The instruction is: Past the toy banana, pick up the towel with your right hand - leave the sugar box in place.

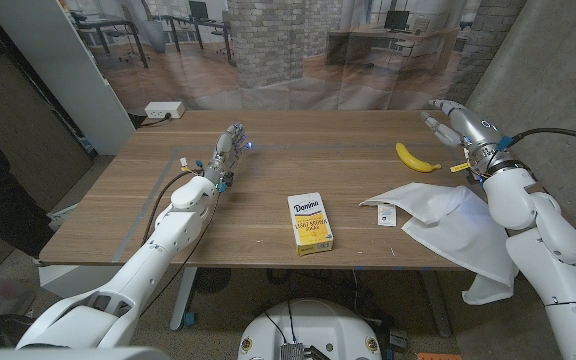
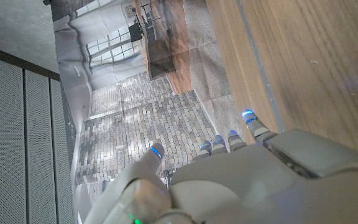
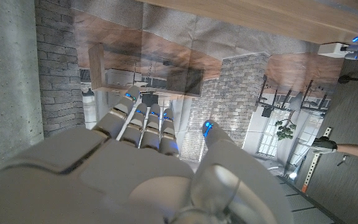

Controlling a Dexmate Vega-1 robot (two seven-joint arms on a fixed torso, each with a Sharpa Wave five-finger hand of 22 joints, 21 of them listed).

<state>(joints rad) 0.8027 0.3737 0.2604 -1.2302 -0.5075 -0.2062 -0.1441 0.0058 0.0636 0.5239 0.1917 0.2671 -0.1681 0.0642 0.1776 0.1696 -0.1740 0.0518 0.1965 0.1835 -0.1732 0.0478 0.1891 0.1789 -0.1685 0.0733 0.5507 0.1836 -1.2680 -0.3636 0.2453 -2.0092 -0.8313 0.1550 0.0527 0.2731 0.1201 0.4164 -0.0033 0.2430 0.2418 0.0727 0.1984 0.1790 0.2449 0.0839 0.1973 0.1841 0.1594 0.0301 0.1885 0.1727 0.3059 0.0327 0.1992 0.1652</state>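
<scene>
White cloth, the towel (image 1: 446, 215), lay crumpled at the right end of the wooden table (image 1: 268, 170), one corner hanging over the near edge beside my right forearm. My right hand (image 1: 448, 117) was up at the far right corner, beyond the towel and apart from it, fingers extended and nothing in them. The toy banana (image 1: 417, 158) lay between that hand and the towel, just beside my wrist. The sugar box (image 1: 310, 223) lay flat near the front edge at the middle, left of the towel and apart from it. My left hand (image 1: 226, 152) was over the left part of the table, fingers stretched out toward the far edge, holding nothing.
</scene>
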